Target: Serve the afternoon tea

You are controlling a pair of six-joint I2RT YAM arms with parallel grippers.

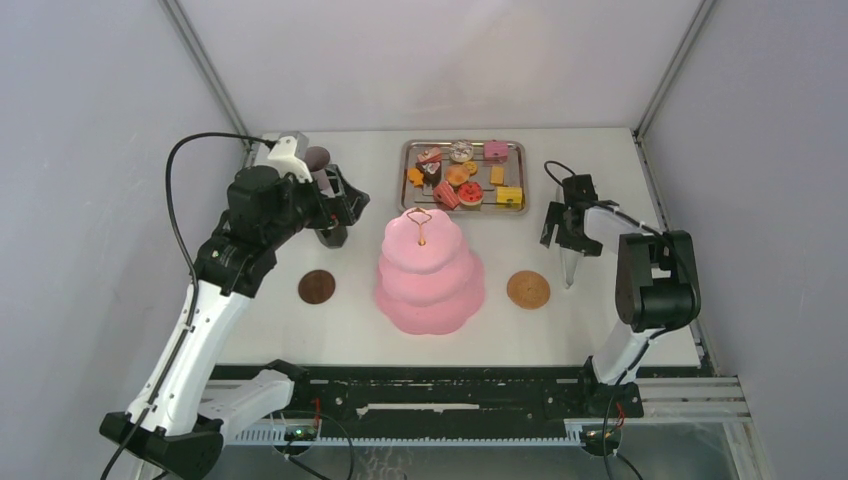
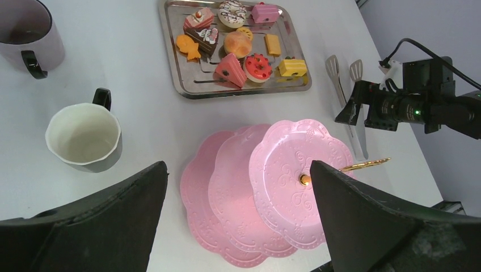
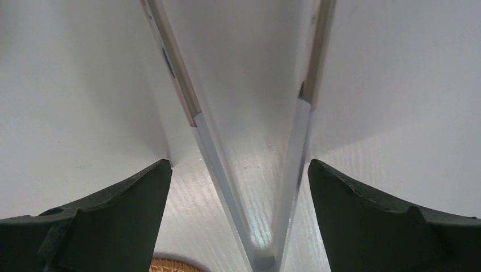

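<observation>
Both released, my right pincer [image 3: 238, 170] straddles the tongs [image 3: 215, 164] on the surface and my left pincer [image 2: 238, 170] hangs free, while the toy cakes [image 1: 463, 175] (light, hard, probably slippery) sit on the steel tray [image 1: 405, 185], best nipped across flat sides.

stand [image 1: 430, 270] between left coaster [image 1: 317, 287] and right coaster [image 1: 528, 289], tray [image 2: 173, 68] of cakes [image 1: 458, 178] behind, mugs [image 2: 84, 135] left, tongs [image 2: 333, 65] right

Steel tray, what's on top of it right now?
The steel tray holds toy cakes and pastries, among them a doughnut and a red tart. Whatever lies under them is covered.
</observation>
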